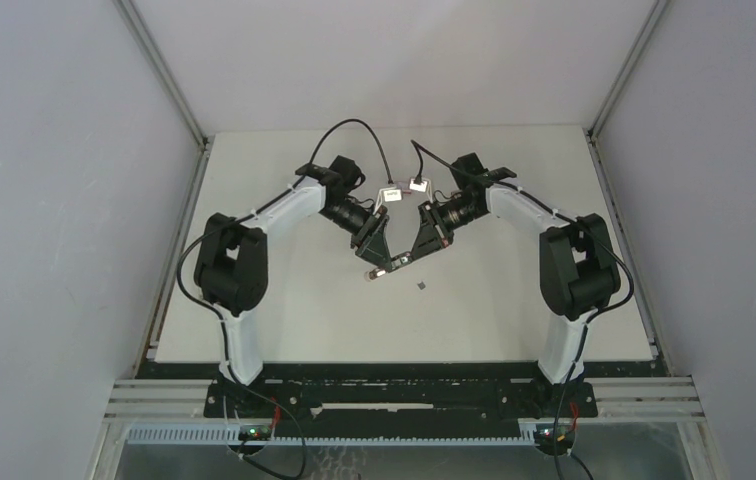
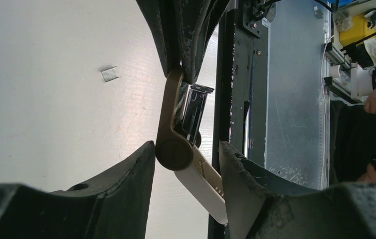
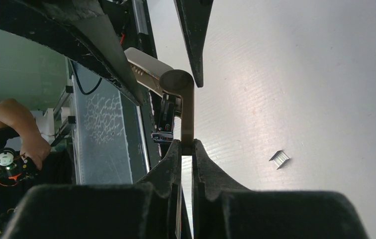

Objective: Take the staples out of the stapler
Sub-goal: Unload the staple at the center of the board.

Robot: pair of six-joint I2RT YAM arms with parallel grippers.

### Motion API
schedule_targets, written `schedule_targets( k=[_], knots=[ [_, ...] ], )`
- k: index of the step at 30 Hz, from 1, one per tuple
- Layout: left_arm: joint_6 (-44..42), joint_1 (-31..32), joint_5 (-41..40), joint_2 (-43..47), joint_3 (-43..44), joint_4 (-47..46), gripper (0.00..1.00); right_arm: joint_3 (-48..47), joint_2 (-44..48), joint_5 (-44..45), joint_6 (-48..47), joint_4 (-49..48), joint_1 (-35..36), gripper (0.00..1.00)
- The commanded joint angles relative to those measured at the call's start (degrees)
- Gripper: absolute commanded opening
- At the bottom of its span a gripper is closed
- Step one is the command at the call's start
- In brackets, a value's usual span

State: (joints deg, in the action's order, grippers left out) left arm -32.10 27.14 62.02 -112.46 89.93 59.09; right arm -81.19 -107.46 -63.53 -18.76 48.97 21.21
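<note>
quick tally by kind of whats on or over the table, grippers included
stapler: 1
staple strip: 1
grippers: 2 (left gripper, right gripper)
total: 4

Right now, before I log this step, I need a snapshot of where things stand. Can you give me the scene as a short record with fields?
stapler: opened, held by the right gripper only
left gripper: closing around the hinge end
right gripper: shut on the brown top arm
metal magazine: exposed; cannot tell whether anything is left inside
staples: one small block lying on the table, apart from the stapler
</note>
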Motion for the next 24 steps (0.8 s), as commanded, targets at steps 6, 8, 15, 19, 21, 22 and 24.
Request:
schedule_targets(
  k=[6,8,15,19,21,22,24],
  knots=[
    [-0.6,2.0,1.9,-1.0,2.2,1.0,0.46,-2.2,3.5,-2.6,-1.2,-1.6,0.4,0.0],
    [-0.5,2.1,2.1,-1.1,2.3,1.0,0.44,-2.2,3.4,-2.5,-1.2,-1.6,0.5,0.0],
    [-0.4,2.1,2.1,-1.3,2.4,1.0,0.25,-2.2,2.9,-2.5,-1.0,-1.6,0.7,0.0],
    [-0.6,2.1,2.0,-1.1,2.2,1.0,0.19,-2.4,2.7,-2.8,-1.1,-1.3,0.7,0.0],
    [-0.6,2.1,1.8,-1.1,2.3,1.0,0.19,-2.5,2.6,-3.0,-0.9,-1.3,0.5,0.0],
    [-0.5,2.1,1.5,-1.1,2.4,1.0,0.19,-2.6,2.5,-3.0,-0.8,-1.3,0.3,0.04],
    [-0.2,2.0,1.1,-1.0,2.6,0.9,0.2,-2.9,2.3,-3.0,-0.4,-1.2,-0.2,0.19]
  ],
)
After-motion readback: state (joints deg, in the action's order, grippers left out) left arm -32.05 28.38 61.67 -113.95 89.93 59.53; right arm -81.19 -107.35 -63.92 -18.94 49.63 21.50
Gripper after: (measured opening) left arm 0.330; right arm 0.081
